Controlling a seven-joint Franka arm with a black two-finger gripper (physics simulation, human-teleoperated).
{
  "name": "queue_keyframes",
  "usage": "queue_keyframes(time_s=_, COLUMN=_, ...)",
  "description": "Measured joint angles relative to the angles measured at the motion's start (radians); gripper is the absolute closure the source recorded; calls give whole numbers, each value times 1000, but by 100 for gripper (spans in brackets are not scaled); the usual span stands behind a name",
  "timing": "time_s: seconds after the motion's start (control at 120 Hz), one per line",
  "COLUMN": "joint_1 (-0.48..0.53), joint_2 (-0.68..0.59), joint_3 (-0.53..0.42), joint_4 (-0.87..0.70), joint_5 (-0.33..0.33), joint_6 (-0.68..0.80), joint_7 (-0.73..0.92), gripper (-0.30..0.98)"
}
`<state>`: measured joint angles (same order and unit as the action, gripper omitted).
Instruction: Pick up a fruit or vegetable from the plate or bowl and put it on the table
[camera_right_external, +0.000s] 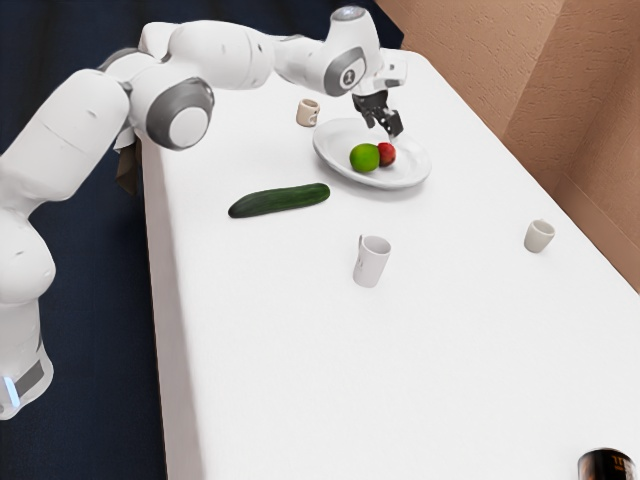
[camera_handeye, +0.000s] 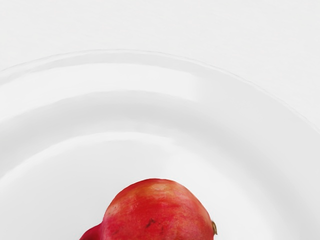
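The black two-finger gripper (camera_right_external: 384, 129) hangs open above the round red fruit (camera_right_external: 388, 154) on the glossy white plate (camera_right_external: 333, 152)

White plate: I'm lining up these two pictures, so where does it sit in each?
Exterior view: the white plate is in the upper half, just right of centre.
Wrist view: it spreads around the red fruit, its curved rim crossing the picture.
Shared landmark: that red fruit, on the plate.
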<state>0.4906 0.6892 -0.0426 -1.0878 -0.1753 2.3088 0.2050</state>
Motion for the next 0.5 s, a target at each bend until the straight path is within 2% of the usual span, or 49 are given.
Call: queue_keyframes(time_s=0.5, joint_1=5, joint_2=86, joint_3=-12, joint_4=40, joint_5=0, joint_6=86, joint_7=6, gripper=4)
